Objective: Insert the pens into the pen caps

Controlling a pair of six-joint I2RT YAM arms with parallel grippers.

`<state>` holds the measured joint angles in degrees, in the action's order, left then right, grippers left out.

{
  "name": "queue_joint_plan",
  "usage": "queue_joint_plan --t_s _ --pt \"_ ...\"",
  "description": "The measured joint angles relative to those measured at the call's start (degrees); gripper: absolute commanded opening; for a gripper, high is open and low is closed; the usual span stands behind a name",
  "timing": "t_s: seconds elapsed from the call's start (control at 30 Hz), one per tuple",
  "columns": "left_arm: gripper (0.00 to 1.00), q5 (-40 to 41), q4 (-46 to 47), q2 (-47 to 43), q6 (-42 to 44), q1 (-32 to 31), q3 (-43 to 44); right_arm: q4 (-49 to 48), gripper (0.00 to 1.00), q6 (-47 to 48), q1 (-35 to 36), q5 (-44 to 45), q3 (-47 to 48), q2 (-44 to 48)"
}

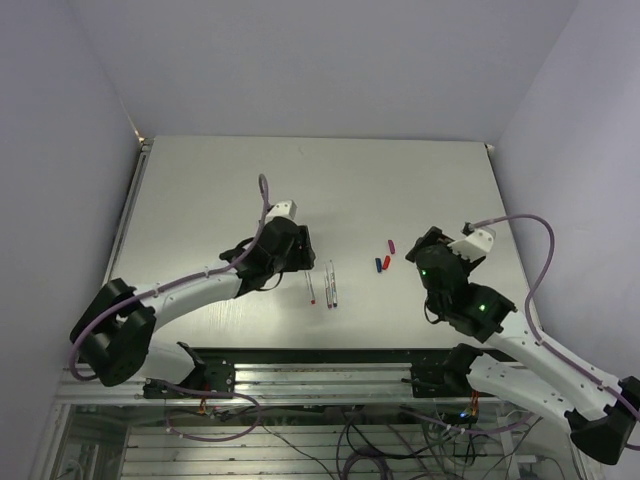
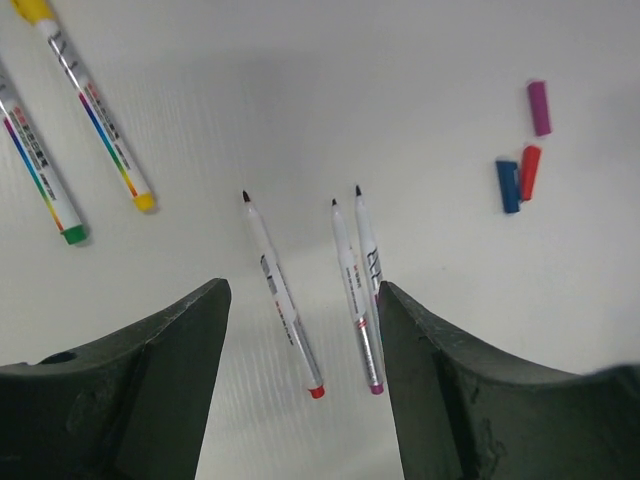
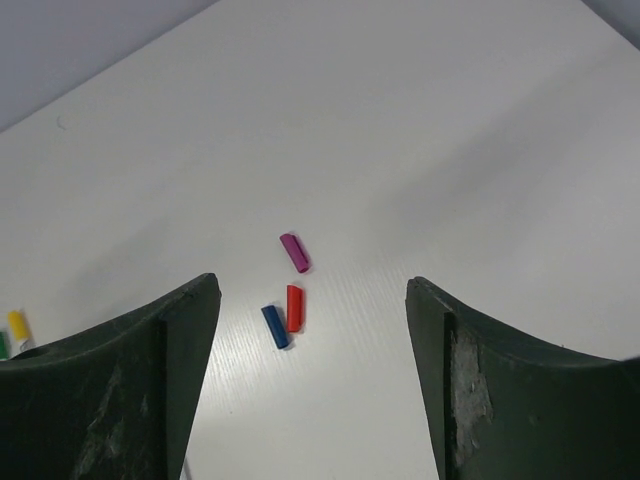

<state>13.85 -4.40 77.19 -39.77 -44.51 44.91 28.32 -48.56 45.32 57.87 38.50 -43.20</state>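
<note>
We see left jaws apart, empty, over three uncapped thin grey-white pens (image 2: 285, 300) lying on white surface (image 2: 300, 80). Right jaws apart, empty, over small purple plastic cap (image 3: 294, 252), red cap (image 3: 294, 307), blue cap (image 3: 275, 327); red just beside blue.

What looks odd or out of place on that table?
Nothing is broken or spilled, but three pens lie uncapped, tips bare, and the red cap, blue cap and purple cap lie loose nearby, red and blue side by side.
</note>
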Motion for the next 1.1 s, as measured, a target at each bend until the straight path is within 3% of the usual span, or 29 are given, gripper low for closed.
queue_joint_plan --t_s 0.27,1.1 --pt "0.61 1.4 -2.2 8.7 -0.2 -3.3 1.0 3.0 0.73 -4.6 -0.1 -0.5 -1.8 4.6" --pt "0.57 4.2 -8.8 20.4 -0.1 -4.9 8.3 4.1 0.73 -7.0 -0.3 -3.3 -4.5 6.4"
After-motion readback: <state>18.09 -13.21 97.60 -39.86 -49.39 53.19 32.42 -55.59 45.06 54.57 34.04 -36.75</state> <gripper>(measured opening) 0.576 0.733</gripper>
